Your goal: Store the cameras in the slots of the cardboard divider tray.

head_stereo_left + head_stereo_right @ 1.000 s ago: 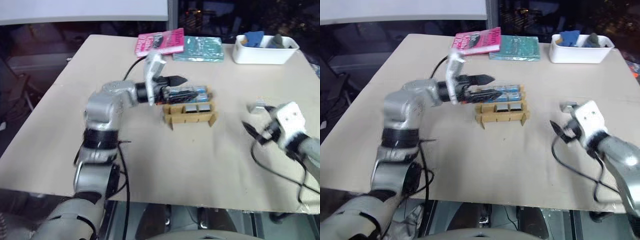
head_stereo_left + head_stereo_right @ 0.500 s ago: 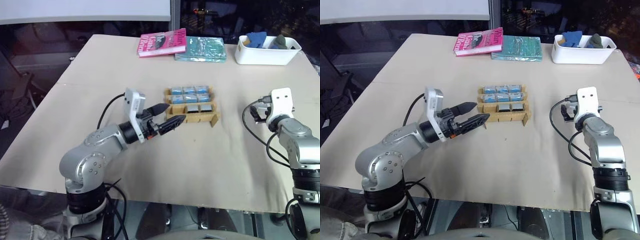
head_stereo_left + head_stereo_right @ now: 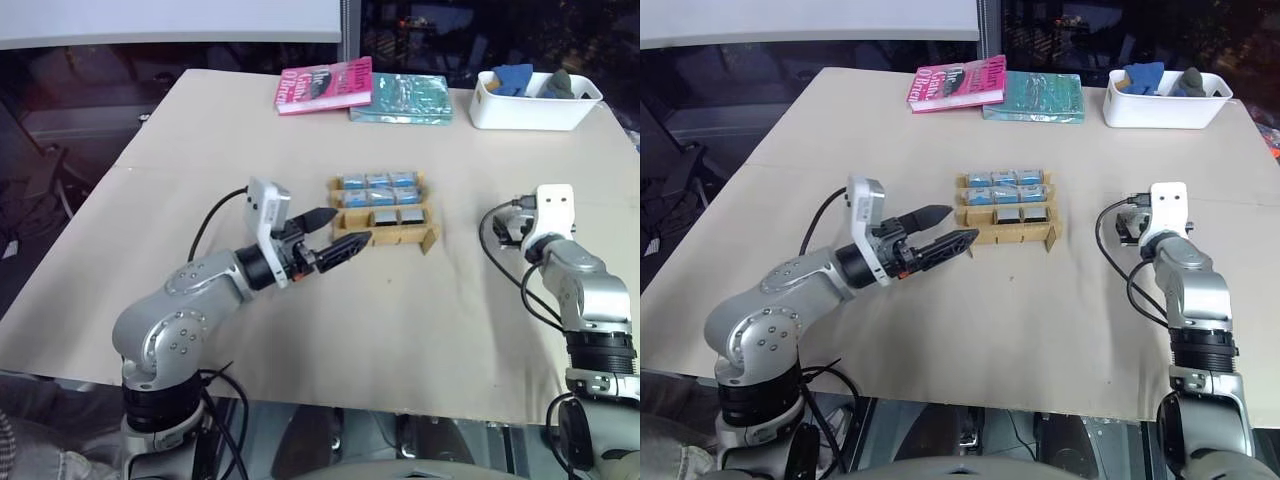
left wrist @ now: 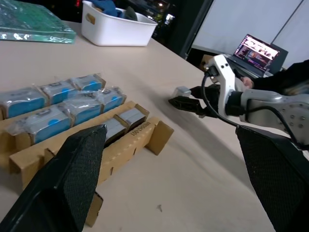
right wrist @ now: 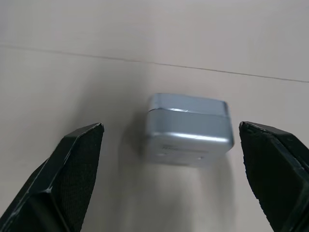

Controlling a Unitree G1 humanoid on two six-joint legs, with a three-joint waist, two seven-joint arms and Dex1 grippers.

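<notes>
A silver camera [image 5: 188, 129] lies on the bench [image 3: 330, 310] between the spread fingers of the open right claw [image 4: 186, 101], ungripped, while the left claw [image 3: 335, 240], also open and empty, hovers just beside the cardboard divider tray [image 3: 385, 222], whose slots hold other cameras [image 3: 378, 190].

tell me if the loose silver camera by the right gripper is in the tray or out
Out. The silver camera lies on the bare table, between the open right gripper fingers, apart from the tray.

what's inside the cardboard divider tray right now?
The cardboard divider tray holds two far rows of three blue-faced cameras, wrapped in clear film. The near row shows two grey cameras; its third slot, nearest the left gripper, is empty.
</notes>
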